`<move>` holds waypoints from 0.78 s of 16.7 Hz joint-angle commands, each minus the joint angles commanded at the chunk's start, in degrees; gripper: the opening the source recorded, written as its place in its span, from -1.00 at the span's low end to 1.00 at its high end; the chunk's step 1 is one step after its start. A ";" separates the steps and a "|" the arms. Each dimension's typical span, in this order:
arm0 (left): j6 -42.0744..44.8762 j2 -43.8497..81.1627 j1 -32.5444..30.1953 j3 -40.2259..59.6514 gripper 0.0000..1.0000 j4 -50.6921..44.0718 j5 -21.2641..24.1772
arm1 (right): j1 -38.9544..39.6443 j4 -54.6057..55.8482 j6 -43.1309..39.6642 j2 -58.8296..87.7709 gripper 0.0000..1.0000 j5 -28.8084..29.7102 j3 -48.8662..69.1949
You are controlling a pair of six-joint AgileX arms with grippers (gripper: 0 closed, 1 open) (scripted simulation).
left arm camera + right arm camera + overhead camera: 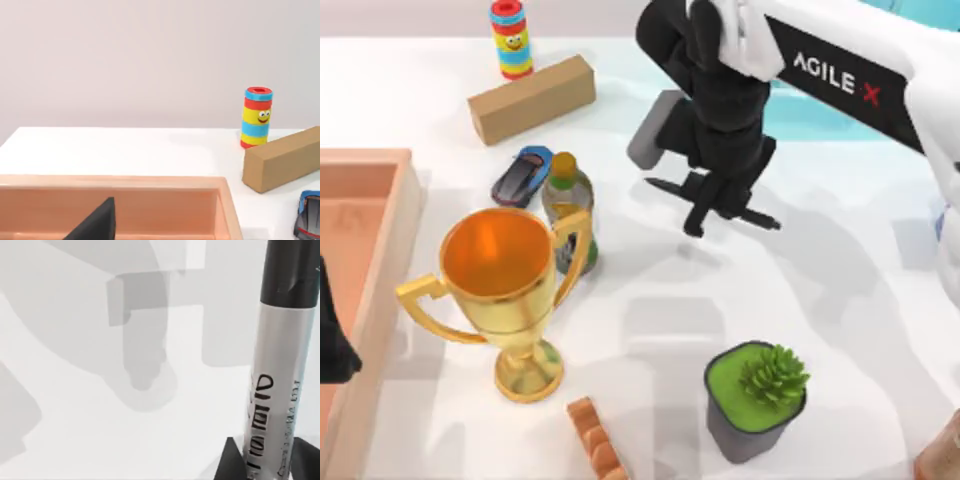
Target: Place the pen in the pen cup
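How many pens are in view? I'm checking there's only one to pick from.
1. The pen is held above the table right of centre, in the right claw, whose fingers grip its barrel. Another could be hidden beneath the arm.

The right gripper [720, 205] covers the middle of the pen [760, 220], leaving only its two black ends showing at about the surface's one o'clock; in the right wrist view the pen [280, 365] is cut off at both ends and its label print is too blurred to read. At nine o'clock the tray [380, 300] runs off the edge, and the left gripper [335, 350] is a cropped dark shape, its jaws unreadable. The brick piece [595, 435] at six o'clock and the car [309, 217] in the left wrist view are also cut off.
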 joint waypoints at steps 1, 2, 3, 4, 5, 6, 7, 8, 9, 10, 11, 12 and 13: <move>0.00 0.00 0.00 0.00 1.00 0.00 0.00 | 0.29 -1.87 1.26 -2.91 -1.00 0.35 -1.12; 0.00 0.00 0.00 0.00 1.00 0.00 0.00 | 0.77 -3.62 2.50 -5.95 -1.00 0.60 -2.38; 0.00 0.00 0.00 0.00 1.00 0.00 0.00 | 1.51 -5.21 3.66 -9.00 -1.00 0.72 -3.81; 0.00 0.00 0.00 0.00 1.00 0.00 0.00 | 2.50 -6.50 4.70 -11.99 -1.00 0.70 -5.31; 0.00 0.00 0.00 0.00 1.00 0.00 0.00 | 3.68 -7.41 5.62 -14.85 -1.00 0.60 -6.88; 0.00 0.00 0.00 0.00 1.00 0.00 0.00 | 5.03 -7.86 6.40 -17.52 -1.00 0.43 -8.56; 0.00 0.00 0.00 0.00 1.00 0.00 0.00 | 6.49 -7.93 7.00 -19.94 -1.00 0.18 -10.35; 0.00 0.00 0.00 0.00 1.00 0.00 0.00 | 7.99 -7.72 7.40 -21.96 -1.00 -0.15 -12.24; 0.00 0.00 0.00 0.00 1.00 0.00 0.00 | 9.40 -7.30 7.68 -23.54 -1.00 -0.51 -14.12; 0.00 0.00 0.00 0.00 1.00 0.00 0.00 | 10.68 -6.67 7.83 -24.55 -1.00 -0.90 -15.85; 0.00 0.00 0.00 0.00 1.00 0.00 0.00 | 11.83 -5.95 7.84 -25.11 -1.00 -1.28 -17.29; 0.00 0.00 0.00 0.00 1.00 0.00 0.00 | 12.76 -5.29 7.74 -25.21 -1.00 -1.58 -18.22; 0.00 0.00 0.00 0.00 1.00 0.00 0.00 | 13.39 -4.76 7.63 -25.05 -1.00 -1.76 -18.73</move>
